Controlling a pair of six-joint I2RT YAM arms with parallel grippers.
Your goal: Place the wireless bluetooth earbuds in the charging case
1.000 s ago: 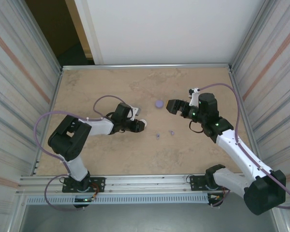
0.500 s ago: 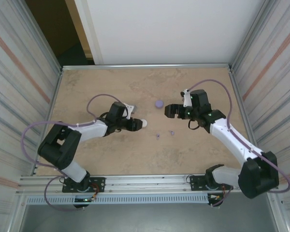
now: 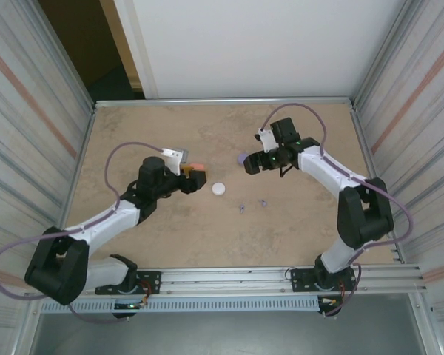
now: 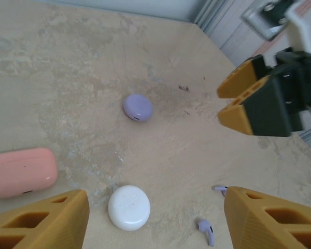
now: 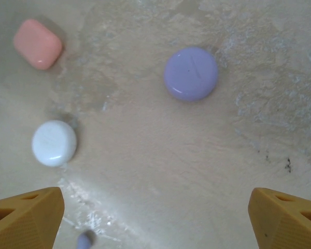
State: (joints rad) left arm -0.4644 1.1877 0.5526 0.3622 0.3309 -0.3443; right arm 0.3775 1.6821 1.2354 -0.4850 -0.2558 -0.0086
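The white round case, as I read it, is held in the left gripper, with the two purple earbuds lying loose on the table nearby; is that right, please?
Not quite: the white round case is not held. It lies free on the table, apart from the left gripper, whose jaws stand open, as the top external view shows. The two purple earbuds do lie loose on the table nearby.

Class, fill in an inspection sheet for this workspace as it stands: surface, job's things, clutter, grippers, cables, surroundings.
Surface: tan table, mottled, a few dark specks.
Job's things: purple case, white case and pink case, all shut; two purple earbuds lying loose near the white case.
Clutter: nothing seen.
Grippers: left gripper and right gripper open, both empty.
Cables: purple cables loop over both arms.
Surroundings: ribbed metal walls, white back panel.
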